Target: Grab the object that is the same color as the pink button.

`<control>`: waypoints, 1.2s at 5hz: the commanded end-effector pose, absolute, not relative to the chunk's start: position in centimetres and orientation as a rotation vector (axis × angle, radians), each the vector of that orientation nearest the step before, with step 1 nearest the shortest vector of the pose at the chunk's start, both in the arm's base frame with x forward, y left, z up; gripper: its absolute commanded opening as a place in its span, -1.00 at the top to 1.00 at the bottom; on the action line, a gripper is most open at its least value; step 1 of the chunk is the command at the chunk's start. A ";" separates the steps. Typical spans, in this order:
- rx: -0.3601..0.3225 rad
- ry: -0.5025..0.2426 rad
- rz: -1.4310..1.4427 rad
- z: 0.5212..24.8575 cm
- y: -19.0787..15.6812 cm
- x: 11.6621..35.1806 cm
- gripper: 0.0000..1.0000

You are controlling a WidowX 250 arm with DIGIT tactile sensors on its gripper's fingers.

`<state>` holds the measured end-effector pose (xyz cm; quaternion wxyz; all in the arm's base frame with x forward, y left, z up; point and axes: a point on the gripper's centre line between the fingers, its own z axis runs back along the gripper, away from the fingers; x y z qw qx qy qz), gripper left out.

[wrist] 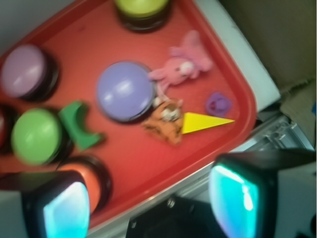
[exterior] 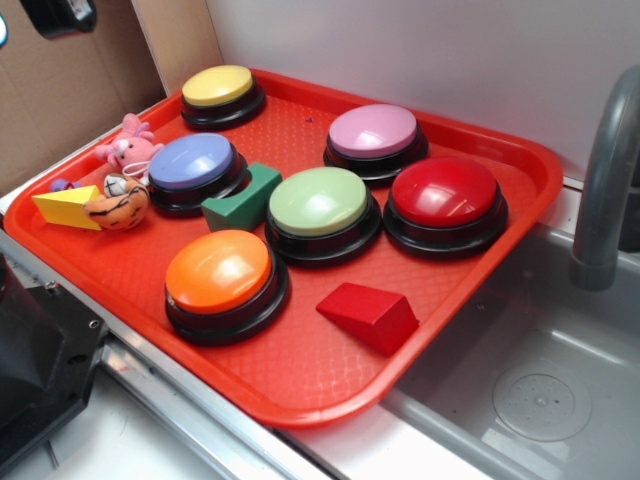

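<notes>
Gripper (wrist: 151, 198) hung open above tray's (exterior: 300, 385) near edge, holding nothing. Pink toy (exterior: 128, 146) sat by far-left corner, pink button (exterior: 373, 132) near far edge.

Red tray (exterior: 300, 385); green block (exterior: 243, 200); faucet (exterior: 605, 180)

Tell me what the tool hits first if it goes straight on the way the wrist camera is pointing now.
Probably the orange plush face or the bare red tray just before it, between the open fingers. The pink plush toy sits further on, right of the lavender button. Depth is unclear.
</notes>
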<state>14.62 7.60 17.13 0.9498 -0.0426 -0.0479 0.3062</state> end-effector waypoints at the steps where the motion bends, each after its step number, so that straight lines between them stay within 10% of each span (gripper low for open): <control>1: 0.019 -0.199 0.933 14.5 11.6 16.1 -1.00; 3: 0.107 -0.273 1.179 10.6 14.3 18.6 -1.00; 6: 0.062 -0.319 1.155 4.8 15.3 20.6 -1.00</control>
